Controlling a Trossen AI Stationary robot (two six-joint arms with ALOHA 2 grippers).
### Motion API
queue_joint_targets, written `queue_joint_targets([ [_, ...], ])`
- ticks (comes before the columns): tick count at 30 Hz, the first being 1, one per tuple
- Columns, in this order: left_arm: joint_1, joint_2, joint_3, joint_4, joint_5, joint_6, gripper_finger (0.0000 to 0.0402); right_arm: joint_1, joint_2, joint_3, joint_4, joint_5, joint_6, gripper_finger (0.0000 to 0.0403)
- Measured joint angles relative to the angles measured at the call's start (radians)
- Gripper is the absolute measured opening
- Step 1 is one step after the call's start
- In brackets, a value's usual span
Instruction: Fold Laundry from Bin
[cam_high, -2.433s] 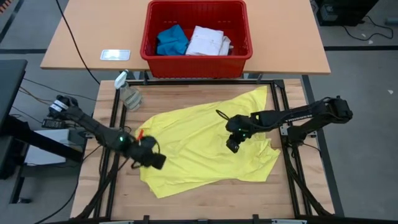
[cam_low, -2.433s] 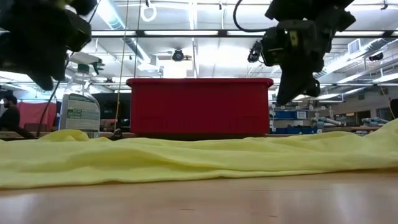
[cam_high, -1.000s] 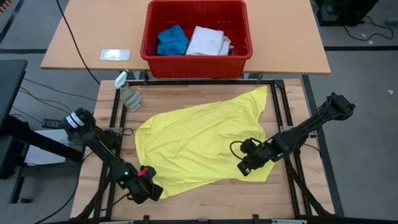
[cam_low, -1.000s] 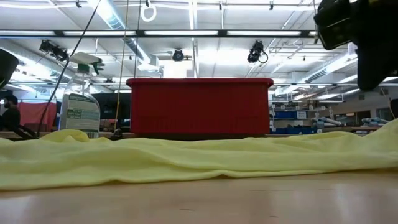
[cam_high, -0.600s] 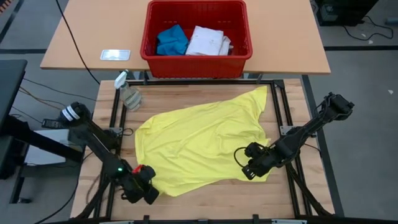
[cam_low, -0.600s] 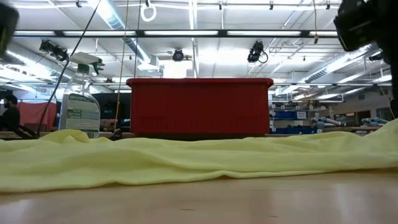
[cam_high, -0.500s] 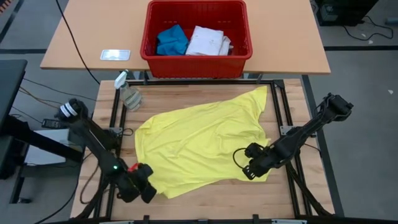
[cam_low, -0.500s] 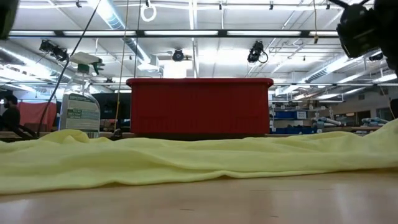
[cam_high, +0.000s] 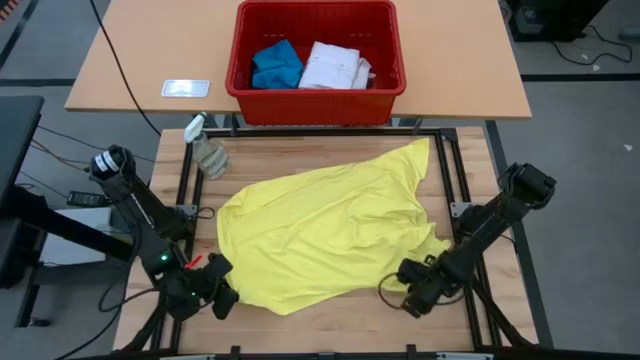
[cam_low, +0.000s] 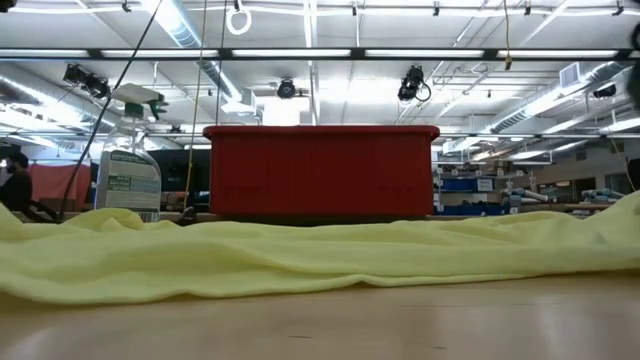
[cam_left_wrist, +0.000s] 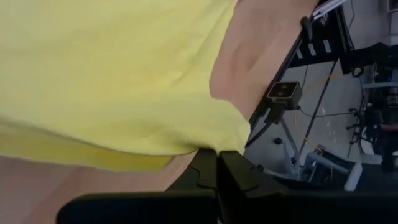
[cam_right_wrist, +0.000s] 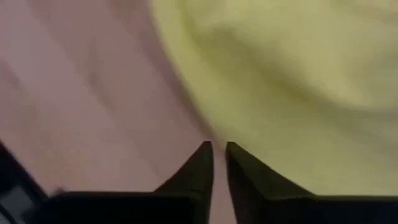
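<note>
Between the left jaws (cam_left_wrist: 217, 163), pressed fully together in the left wrist view, sits the near corner of the yellow T-shirt (cam_high: 325, 235); the high view only shows that gripper at the shirt's edge. The right jaws (cam_right_wrist: 219, 152) stand slightly parted at the shirt's opposite near corner, holding nothing visible. Beyond both, the shirt spreads over the wooden tabletop (cam_high: 340, 315). A spray bottle (cam_high: 206, 148) stands farther off, then the red bin (cam_high: 316, 105) holding a blue piece (cam_high: 276, 64) and white shirt (cam_high: 334, 66), hidden in the low view by the bin's wall.
</note>
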Motion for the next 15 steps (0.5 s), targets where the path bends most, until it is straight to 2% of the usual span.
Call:
queue_joint_targets([
  [5,-0.015,-0.001,0.0,-0.033,-0.003,0.035,0.0,0.052,0.027,0.0,-0.037,0.096,-0.035,0.0123],
  [9,-0.01,-0.024,0.0,-0.054,-0.007,0.134,0.0,0.058,0.089,0.005,-0.047,0.082,-0.174,0.013],
  [12,-0.005,-0.061,0.0,-0.062,-0.007,0.157,0.0,0.051,0.128,0.01,-0.046,0.031,-0.238,0.0101],
  [15,-0.014,-0.096,0.0,-0.033,0.014,0.213,0.0,0.041,0.121,0.01,-0.035,-0.04,-0.231,0.0028],
])
